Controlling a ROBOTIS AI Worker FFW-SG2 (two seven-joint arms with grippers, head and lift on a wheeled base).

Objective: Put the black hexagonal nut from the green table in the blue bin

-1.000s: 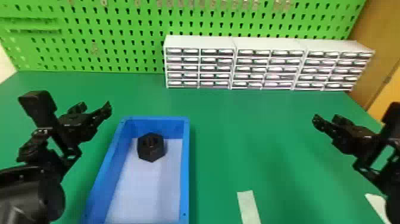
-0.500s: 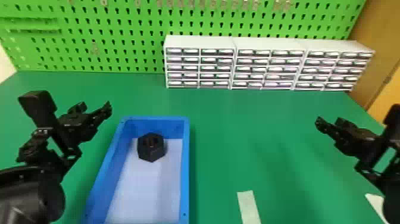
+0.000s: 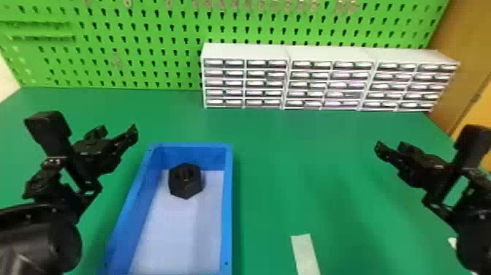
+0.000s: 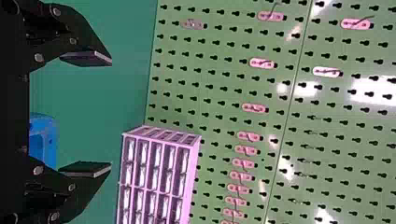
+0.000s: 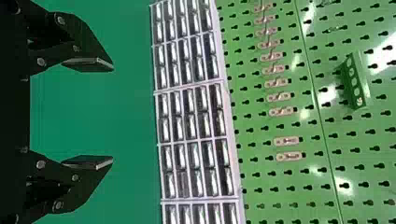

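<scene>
The black hexagonal nut (image 3: pixel 185 180) lies inside the blue bin (image 3: pixel 228 204), on its pale floor near the far end. To the left of the bin, above the green table (image 3: pixel 292 164), is my left gripper (image 3: pixel 117 134), open and holding nothing. My right gripper (image 3: pixel 392 148) stands over the table's right part, well away from the bin. In the left wrist view my left gripper (image 4: pixel 111 116) has its fingers wide apart, with a corner of the blue bin (image 4: pixel 43 140) behind them. The right wrist view has my right gripper (image 5: pixel 113 115) open over bare green surface.
White drawer cabinets (image 3: pixel 285 78) stand along the back of the table in front of a green pegboard (image 3: pixel 146 44). A pale strip of tape (image 3: pixel 305 254) is stuck to the table right of the bin. A wooden panel (image 3: pixel 464 62) rises at the far right.
In the head view, my right gripper has shifted slightly to the left. The left gripper, the nut and the bin have stayed put.
</scene>
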